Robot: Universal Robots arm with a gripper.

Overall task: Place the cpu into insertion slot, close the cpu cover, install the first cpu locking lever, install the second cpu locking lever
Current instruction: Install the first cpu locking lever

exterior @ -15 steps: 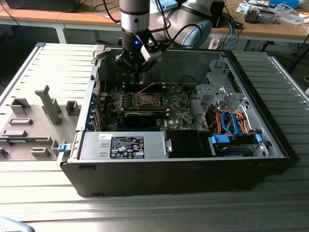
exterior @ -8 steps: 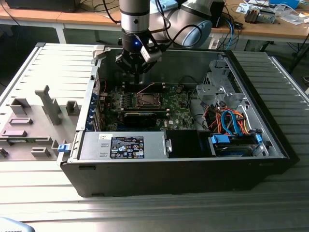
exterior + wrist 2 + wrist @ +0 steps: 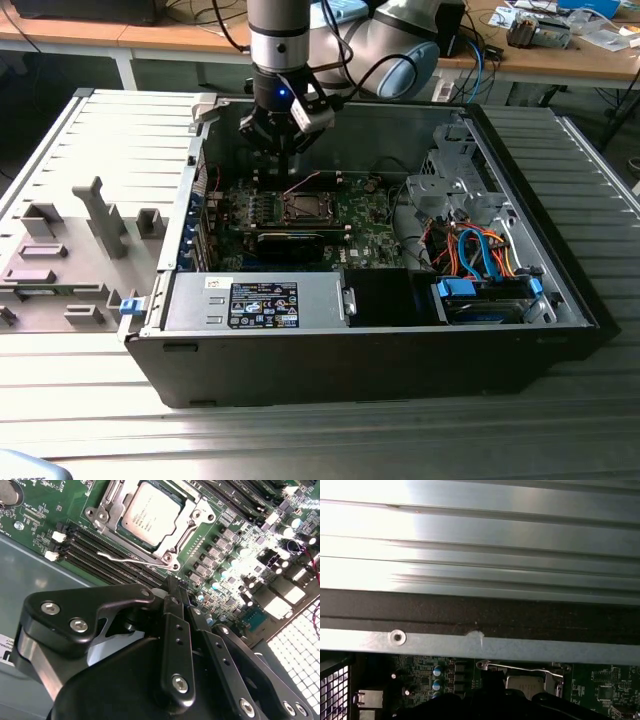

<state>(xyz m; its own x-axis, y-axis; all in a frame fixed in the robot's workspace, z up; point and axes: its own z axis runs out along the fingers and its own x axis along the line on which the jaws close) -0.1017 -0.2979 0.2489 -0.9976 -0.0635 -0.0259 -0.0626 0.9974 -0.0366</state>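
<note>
The small square grey-beige metallic cpu (image 3: 151,511) sits flat inside the silvery-rimmed insertion slot (image 3: 188,526) on the green circuit board (image 3: 40,510), framed by the thin silvery cpu cover (image 3: 109,511), with a thin bent wire locking lever (image 3: 127,560) standing free along one edge of the socket beside the long black card slots (image 3: 100,555). In the exterior view the socket (image 3: 303,208) lies mid-board in the open black computer case (image 3: 400,350), walls well apart from it. The black gripper (image 3: 180,602) hovers above the board near the lever, its fingers (image 3: 176,630) pressed together, gripping nothing.
</note>
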